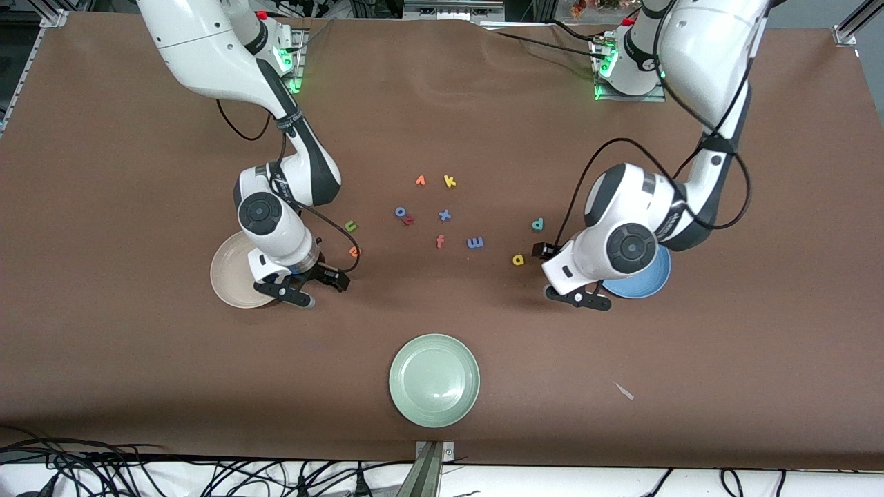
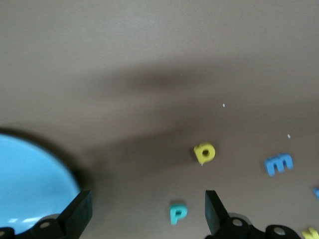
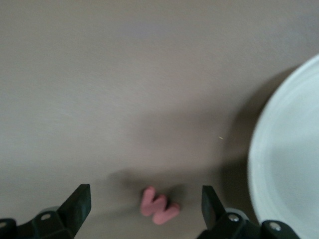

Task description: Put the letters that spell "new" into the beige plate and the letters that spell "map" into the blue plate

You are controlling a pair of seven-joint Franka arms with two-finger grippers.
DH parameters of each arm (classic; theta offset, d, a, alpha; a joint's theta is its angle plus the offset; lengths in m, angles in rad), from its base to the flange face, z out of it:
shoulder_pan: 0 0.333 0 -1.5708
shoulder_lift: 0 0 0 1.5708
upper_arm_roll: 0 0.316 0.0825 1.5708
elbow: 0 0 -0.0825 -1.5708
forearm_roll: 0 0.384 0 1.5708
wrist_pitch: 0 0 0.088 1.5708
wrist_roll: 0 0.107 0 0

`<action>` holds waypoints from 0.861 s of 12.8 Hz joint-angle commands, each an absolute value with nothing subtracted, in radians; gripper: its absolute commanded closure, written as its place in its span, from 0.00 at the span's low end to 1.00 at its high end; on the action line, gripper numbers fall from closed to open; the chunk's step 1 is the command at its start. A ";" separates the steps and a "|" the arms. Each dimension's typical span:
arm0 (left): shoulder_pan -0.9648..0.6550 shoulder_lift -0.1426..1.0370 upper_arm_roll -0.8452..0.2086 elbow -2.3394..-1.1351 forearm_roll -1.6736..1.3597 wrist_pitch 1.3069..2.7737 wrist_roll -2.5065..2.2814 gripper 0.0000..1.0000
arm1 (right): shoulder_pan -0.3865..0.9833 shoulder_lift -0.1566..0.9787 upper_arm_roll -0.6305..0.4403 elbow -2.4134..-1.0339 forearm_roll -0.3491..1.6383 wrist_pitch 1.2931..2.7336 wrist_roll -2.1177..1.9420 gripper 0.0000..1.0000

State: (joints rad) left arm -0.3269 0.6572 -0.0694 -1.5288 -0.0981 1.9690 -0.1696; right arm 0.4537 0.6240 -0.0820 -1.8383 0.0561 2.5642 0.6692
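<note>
**A:** Where were the two grippers?

**B:** The right gripper [image 1: 310, 288] hung low at the edge of the beige plate [image 1: 228, 273], fingers spread apart and holding nothing. Its wrist view showed the pinkish-red w [image 3: 158, 209] on the brown table [image 1: 442, 345] between the fingers, just beside that plate. The left gripper [image 1: 577, 295] hung by the blue plate [image 1: 652, 283], jaws also wide apart and empty.

**A:** And the other letters?

**B:** All on the table, none in a plate. The green n [image 1: 351, 226] and orange e [image 1: 354, 252] lay near the right gripper, farther from the front camera. The yellow a [image 1: 518, 259] and teal p [image 1: 537, 223] lay near the left gripper; the blue m [image 1: 475, 242] sat toward the middle.

**A:** Anything else?

**B:** A red f [image 1: 440, 241], blue x [image 1: 445, 215], blue o [image 1: 400, 212], yellow k [image 1: 449, 181] and orange v [image 1: 420, 181] clustered mid-table. A pale green plate [image 1: 434, 379] sat nearest the front camera.
</note>
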 commanded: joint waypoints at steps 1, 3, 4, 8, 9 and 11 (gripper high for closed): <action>-0.385 0.702 -0.060 -1.555 -0.098 2.080 -0.277 0.00 | 0.437 0.580 -0.061 -1.916 0.071 2.611 0.681 0.03; -0.402 0.729 -0.061 -1.574 -0.100 2.152 -0.352 0.01 | 0.437 0.594 -0.061 -1.916 0.071 2.635 0.702 0.04; -0.428 0.733 -0.060 -1.586 -0.098 2.170 -0.401 0.02 | 0.437 0.600 -0.052 -1.916 0.071 2.644 0.707 0.04; -0.443 0.733 -0.060 -1.653 -0.098 2.222 -0.428 0.14 | 0.437 0.626 -0.051 -1.914 0.071 2.681 0.713 0.06; -0.446 0.735 -0.061 -1.664 -0.098 2.253 -0.426 0.16 | 0.437 0.630 -0.051 -1.914 0.071 2.684 0.713 0.06; -0.443 0.735 -0.060 -1.664 -0.098 2.253 -0.416 0.37 | 0.437 0.643 -0.051 -1.914 0.071 2.697 0.713 0.12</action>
